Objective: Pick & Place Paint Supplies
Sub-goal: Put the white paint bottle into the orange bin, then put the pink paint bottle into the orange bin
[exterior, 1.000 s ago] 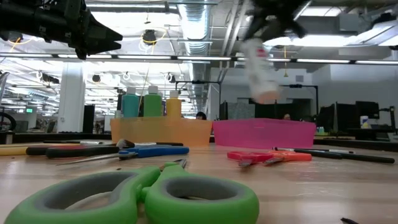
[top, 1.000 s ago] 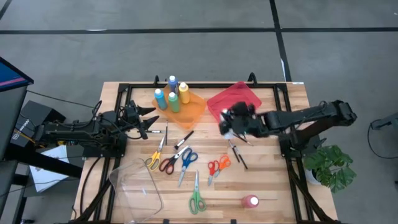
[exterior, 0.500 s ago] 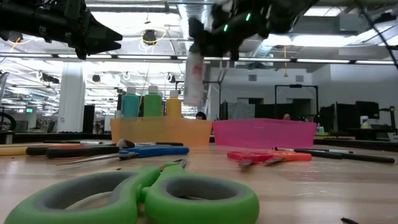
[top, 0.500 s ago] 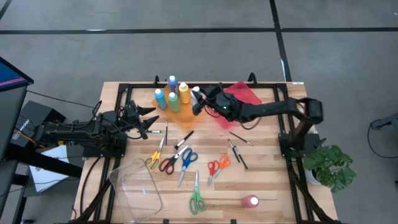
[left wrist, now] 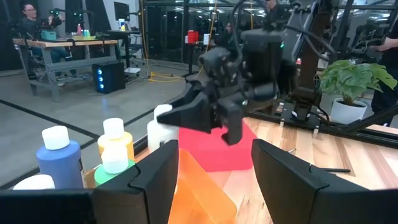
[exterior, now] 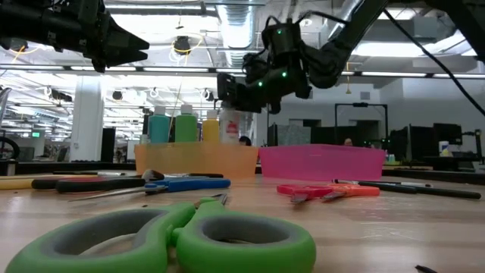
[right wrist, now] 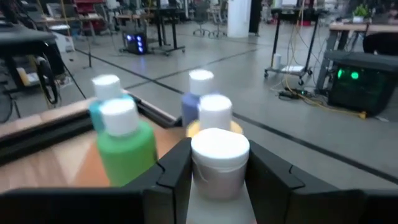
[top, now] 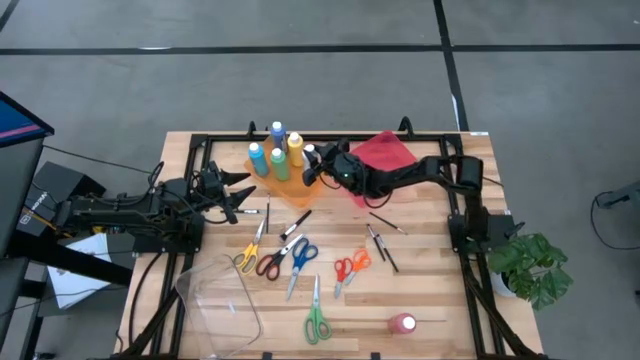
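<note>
White bottle (right wrist: 219, 163) clamped in right claw (top: 312, 168).

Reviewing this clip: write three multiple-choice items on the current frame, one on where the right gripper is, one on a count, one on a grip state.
1. Where is the right gripper?
A. over the orange tray
B. over the clear tray
C. by the plant

2. How many bottles stand in the orange tray, not counting the held one?
A. two
B. four
C. six

3. What is the right gripper doing?
A. hanging open
B. gripping a brush
C. gripping a white bottle

Answers: 1 A, the high view shows it at the tray's right edge. 2 B, four caps show there. 3 C, the right wrist view shows fingers around it.
</note>
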